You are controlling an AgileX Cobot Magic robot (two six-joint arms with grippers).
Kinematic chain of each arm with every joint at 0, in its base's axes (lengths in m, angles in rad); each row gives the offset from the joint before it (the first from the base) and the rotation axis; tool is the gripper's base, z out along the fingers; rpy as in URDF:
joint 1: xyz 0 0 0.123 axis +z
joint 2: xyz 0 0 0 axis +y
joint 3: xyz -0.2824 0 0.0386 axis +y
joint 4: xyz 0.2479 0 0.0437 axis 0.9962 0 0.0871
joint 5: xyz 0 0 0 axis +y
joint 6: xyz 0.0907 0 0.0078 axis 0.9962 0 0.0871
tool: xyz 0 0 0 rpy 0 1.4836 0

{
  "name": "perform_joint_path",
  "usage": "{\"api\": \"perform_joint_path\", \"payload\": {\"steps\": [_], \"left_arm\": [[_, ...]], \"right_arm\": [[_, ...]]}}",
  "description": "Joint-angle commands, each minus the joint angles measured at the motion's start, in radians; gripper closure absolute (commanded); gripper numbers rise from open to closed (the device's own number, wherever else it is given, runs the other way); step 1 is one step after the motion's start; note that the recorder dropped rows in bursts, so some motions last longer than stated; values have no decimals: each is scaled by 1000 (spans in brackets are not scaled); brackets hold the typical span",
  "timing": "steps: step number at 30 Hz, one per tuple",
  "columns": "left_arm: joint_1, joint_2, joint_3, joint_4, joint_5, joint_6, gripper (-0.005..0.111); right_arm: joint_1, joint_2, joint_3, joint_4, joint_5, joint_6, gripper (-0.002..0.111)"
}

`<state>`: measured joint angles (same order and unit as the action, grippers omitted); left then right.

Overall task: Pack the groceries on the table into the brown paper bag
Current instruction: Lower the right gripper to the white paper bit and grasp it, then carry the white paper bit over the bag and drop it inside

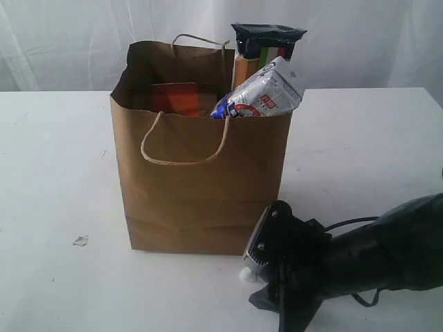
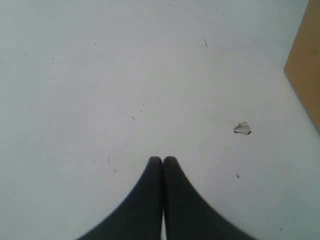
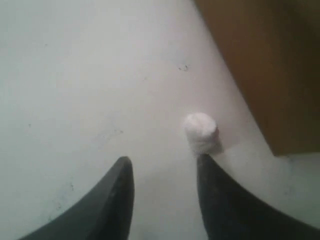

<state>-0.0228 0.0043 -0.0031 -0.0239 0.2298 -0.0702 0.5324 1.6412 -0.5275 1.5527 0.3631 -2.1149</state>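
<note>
The brown paper bag stands upright in the middle of the white table. Out of its open top stick a long spaghetti packet and a white-blue plastic pouch. A brown pouch with orange label shows inside. Jar, can and bottle are hidden. My right gripper is open low over the table beside the bag's front right corner, with nothing between its fingers. My left gripper is shut and empty above bare table, the bag's edge off to one side.
A small white crumpled lump lies on the table just past one right fingertip, close to the bag; it also shows under the right arm. A tiny pale crumb lies left of the bag. White curtain behind.
</note>
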Motion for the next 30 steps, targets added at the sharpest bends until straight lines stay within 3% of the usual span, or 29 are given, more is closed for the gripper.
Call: {"api": "perform_joint_path", "payload": {"steps": [1, 12, 23, 30], "left_arm": [[-2, -4, 3, -5, 3, -1, 107], [-2, -4, 3, -5, 3, -1, 107], [-2, -4, 3, -5, 3, -1, 107], [-2, -4, 3, -5, 3, -1, 107]], "right_arm": [[6, 29, -22, 25, -18, -19, 70], [6, 106, -94, 29, -28, -19, 71], [6, 68, -94, 29, 34, 82, 108], [6, -89, -94, 21, 204, 289, 108]]}}
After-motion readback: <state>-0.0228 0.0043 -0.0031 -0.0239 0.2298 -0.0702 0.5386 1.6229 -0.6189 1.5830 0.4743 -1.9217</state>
